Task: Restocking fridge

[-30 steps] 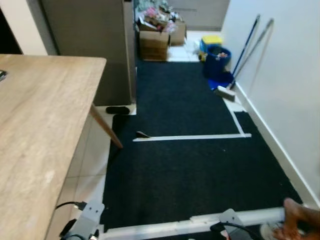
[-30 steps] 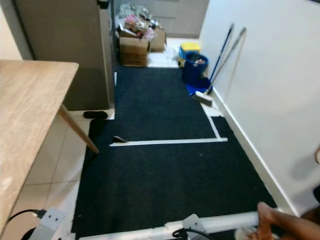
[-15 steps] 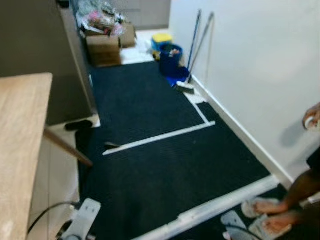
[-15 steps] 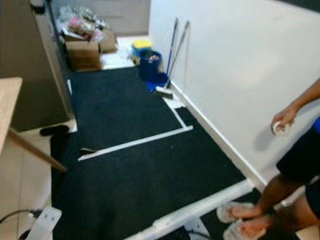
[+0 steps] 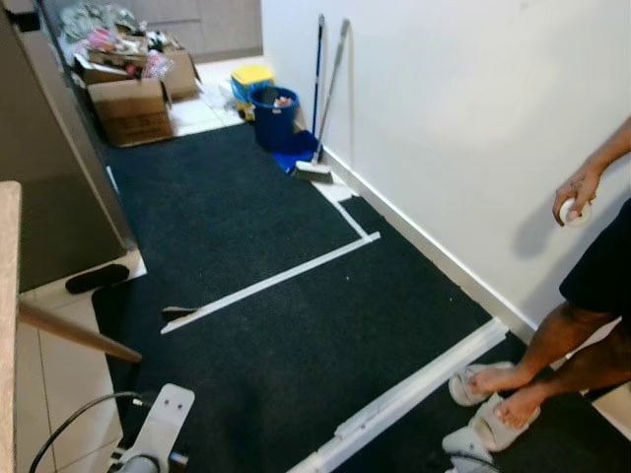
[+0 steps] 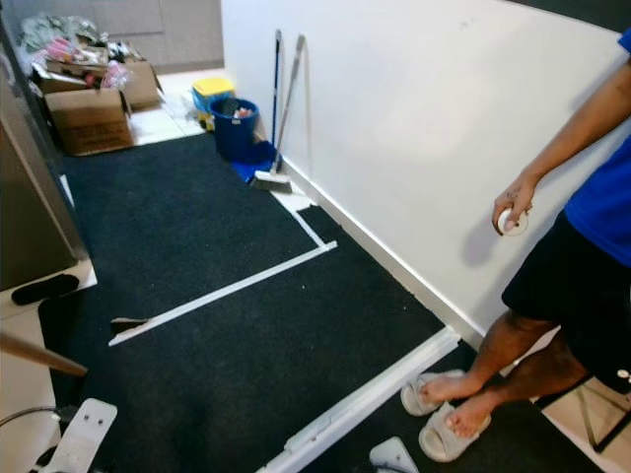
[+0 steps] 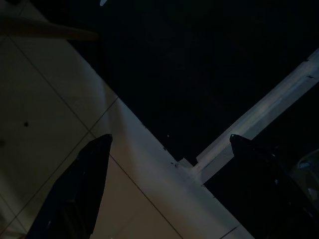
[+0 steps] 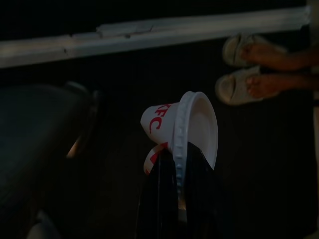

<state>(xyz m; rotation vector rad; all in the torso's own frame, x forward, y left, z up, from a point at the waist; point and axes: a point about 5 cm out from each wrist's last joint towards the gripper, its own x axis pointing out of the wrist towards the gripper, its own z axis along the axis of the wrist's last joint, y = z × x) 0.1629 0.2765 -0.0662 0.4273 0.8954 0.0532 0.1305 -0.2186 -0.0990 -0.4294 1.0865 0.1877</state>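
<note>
kfc cup [image 8: 169, 130], white lid on, pinched at the rim by the right gripper [image 8: 182, 164], fingers closed on it, high over the dark carpet [image 5: 296, 227]. left gripper [image 7: 169, 149] spread wide, holding nothing. person [image 6: 552, 286] stands by the wall. step: carrying stock. fridge [image 5: 49, 187] sits left; next likely calls for turning toward it.

One white lidded paper cup with red lettering [image 8: 179, 130]. One blue plastic bucket [image 5: 275, 114]. Two long-handled mops or brooms [image 5: 330, 89] against the white wall. Two brown cardboard boxes [image 5: 128, 106]. Two pale slide sandals [image 5: 493, 404], one person [image 6: 572, 276] wearing them. One small white round object [image 5: 572, 211] in hand. One black slipper [image 5: 97, 279].
</note>
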